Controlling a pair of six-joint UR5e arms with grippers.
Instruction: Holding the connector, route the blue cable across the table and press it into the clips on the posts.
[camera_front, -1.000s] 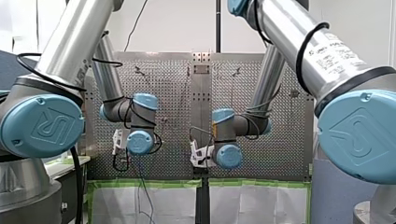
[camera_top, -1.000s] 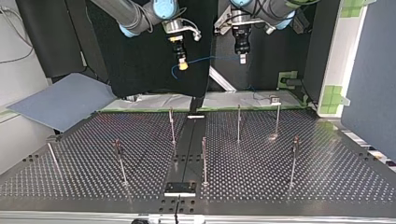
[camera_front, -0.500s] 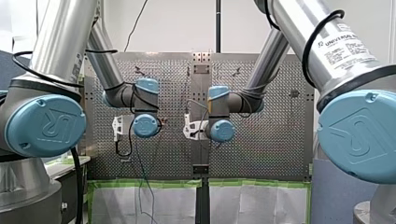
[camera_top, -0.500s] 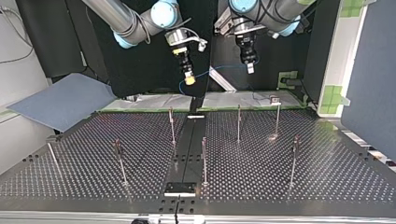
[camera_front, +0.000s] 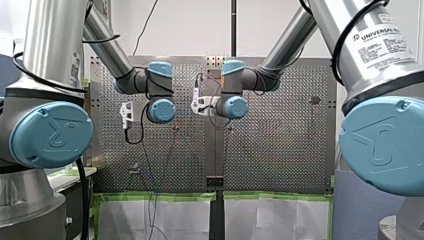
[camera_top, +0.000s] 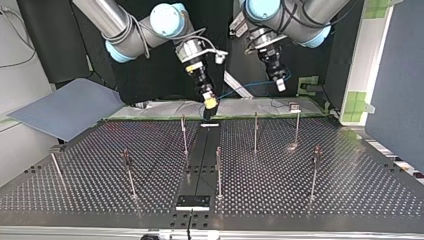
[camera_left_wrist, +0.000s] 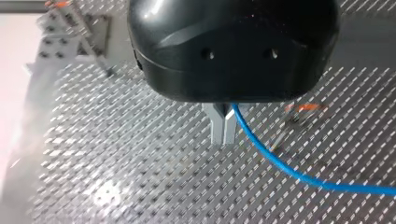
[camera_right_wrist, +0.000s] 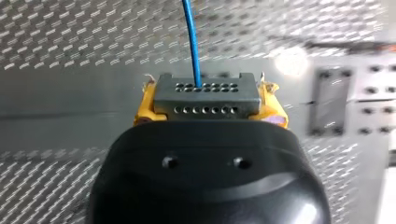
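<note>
In the front view, my left arm (camera_front: 161, 102) and my right arm (camera_front: 232, 102) were both raised over the table (camera_front: 280, 150), with their wrists close together near its middle. The wrist joints hid both grippers, so their fingers could not be read there.

In the top view, my right gripper (camera_top: 211, 102), the one with yellow pads, hung near the middle, just above the table edge nearest the arms. My left gripper (camera_top: 281, 84) hung further toward that view's right and a little higher. The cable (camera_top: 247, 86) ran blue between the two in a shallow sag, clear of the table. The posts (camera_top: 255, 132) stood bare, and none of the clips (camera_top: 294, 106) at their tops had any cable in it.

In the left wrist view, the metal fingers (camera_left_wrist: 217, 128) were pressed flat together. The cable came out beside their base and trailed off to one side, so I judged that they pinched it.

In the right wrist view, the gripper was closed on the grey connector (camera_right_wrist: 207, 95), with a yellow pad (camera_right_wrist: 144, 106) at each side. The cable left the connector's face and ran straight ahead.

By my reckoning the pick-up was done, with the connector in one gripper and the cable in the other. The routing itself had not begun. The cable had yet to be brought down among the posts, and every clip was left to fill.
</note>
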